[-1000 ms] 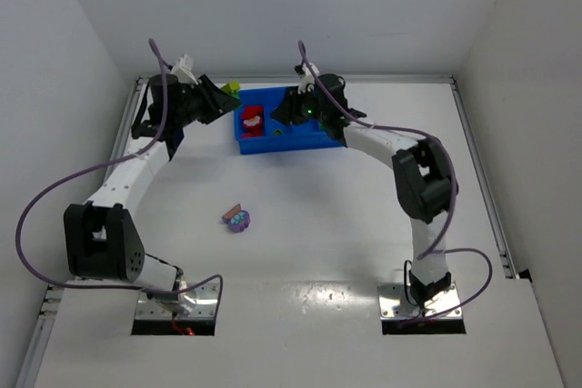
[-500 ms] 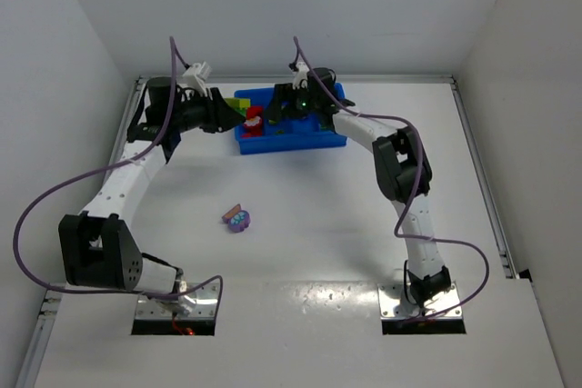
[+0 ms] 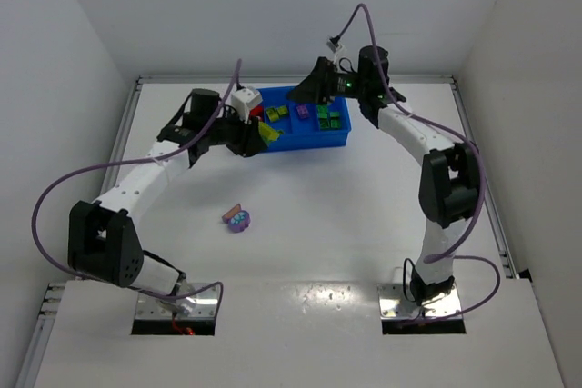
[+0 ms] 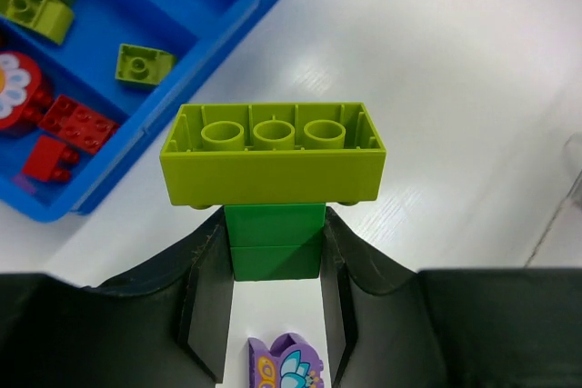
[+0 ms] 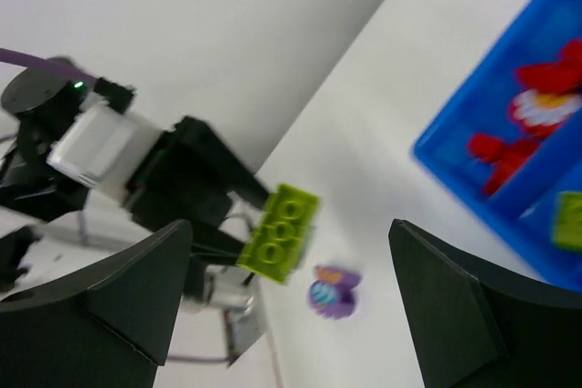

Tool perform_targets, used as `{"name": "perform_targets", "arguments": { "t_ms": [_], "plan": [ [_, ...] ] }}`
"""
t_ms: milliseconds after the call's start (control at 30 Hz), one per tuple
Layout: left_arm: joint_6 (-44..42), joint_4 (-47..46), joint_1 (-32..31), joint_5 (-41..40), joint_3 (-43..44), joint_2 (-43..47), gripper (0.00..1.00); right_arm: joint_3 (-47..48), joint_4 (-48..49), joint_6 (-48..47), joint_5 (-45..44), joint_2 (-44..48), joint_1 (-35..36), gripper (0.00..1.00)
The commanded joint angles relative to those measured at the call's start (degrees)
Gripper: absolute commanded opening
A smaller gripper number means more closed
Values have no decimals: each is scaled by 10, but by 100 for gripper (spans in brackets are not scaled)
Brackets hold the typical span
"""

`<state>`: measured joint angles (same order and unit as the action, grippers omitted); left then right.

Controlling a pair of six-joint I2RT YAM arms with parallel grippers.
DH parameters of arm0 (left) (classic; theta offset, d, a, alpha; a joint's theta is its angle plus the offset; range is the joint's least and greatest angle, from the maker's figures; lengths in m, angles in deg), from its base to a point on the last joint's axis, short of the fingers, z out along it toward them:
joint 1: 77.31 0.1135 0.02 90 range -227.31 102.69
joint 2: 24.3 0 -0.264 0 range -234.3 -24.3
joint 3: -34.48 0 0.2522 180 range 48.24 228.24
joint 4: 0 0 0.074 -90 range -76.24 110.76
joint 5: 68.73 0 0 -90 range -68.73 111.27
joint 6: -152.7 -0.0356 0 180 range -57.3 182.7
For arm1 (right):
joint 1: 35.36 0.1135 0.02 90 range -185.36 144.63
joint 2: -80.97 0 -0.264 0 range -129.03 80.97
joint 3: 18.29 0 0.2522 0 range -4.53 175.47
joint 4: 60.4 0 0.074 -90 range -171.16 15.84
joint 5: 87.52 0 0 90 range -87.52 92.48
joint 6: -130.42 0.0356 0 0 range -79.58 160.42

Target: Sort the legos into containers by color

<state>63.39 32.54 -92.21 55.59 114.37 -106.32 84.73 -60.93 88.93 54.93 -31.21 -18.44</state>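
Your left pincer (image 4: 275, 244) pinches the green brick (image 4: 275, 224); the tray (image 4: 238, 20) lies ahead-left, lime brick (image 4: 273, 163) crosswise.

White matte table top (image 3: 346, 215): under left jaws and right jaws, spreading well past both on every side; bare and slightly shiny ahead of left jaws in left wrist view.
White back wall (image 3: 273, 15): beyond right jaws, near.
White left side wall (image 3: 55, 88): outward of left jaws, well apart.
White right side wall (image 3: 536, 88): well apart from right jaws.
Thin grey metal rail (image 3: 479, 170) along table's right edge: well apart from right jaws.
Glossy white near ledge (image 3: 300, 333) with two silver metal plates (image 3: 177, 309): well behind both jaws.
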Motion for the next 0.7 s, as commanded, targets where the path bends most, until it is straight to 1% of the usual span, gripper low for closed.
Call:
{"name": "perform_targets", "arguments": {
  "t_ms": [0,67,167,200,267,533,667],
  "plan": [
    [-72,6,-39,-66,26,14,0,-41,11,55,80,35,24,89],
    [-81,12,-59,-94,26,19,0,-56,-3,48,71,40,31,91],
    [-86,12,-66,-120,38,19,0,-62,-39,21,42,46,37,91],
    [-86,12,-66,-127,44,19,0,-62,-65,16,26,46,37,91],
    [-86,12,-73,-140,50,19,0,-62,-91,10,20,46,37,91],
    [-81,12,-73,-147,66,19,0,-68,-102,-16,25,46,50,91],
    [-81,12,-73,-136,66,19,0,-51,-114,-33,19,41,64,91]
  ]
}}
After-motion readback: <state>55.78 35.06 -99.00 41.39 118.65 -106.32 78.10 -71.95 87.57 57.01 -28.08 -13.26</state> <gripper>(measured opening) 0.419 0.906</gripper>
